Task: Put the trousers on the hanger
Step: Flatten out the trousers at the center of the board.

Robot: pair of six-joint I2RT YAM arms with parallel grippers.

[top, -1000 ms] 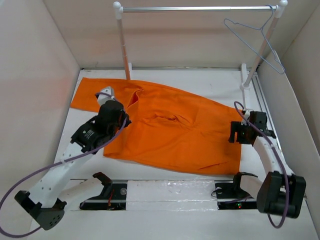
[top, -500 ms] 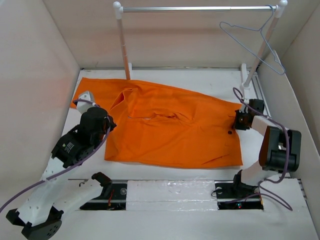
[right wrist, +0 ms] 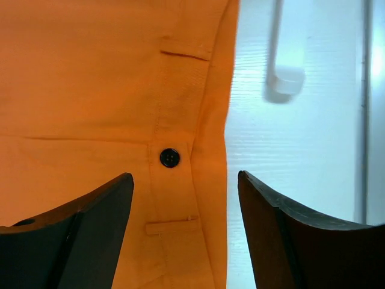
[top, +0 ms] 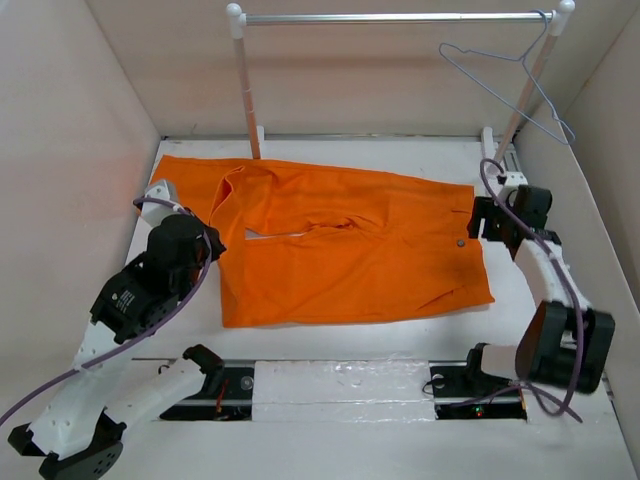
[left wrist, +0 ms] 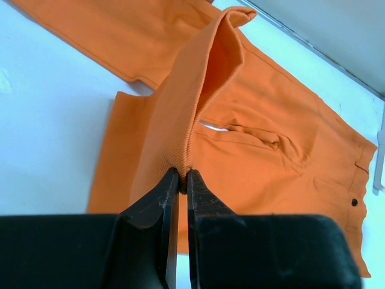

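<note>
- Here, a raised fold of the crosswise trousers (left wrist: 258, 144) is clamped in the left hand (left wrist: 183, 179).
- The right hand (right wrist: 185, 177), spread apart above the waistband (right wrist: 192, 114), is nearer the hanger (top: 510, 92).

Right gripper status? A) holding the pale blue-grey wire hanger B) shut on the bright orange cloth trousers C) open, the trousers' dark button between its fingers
C: the right gripper stands wide open, the small dark button on the bright orange cloth trousers showing between its jaws.
</note>
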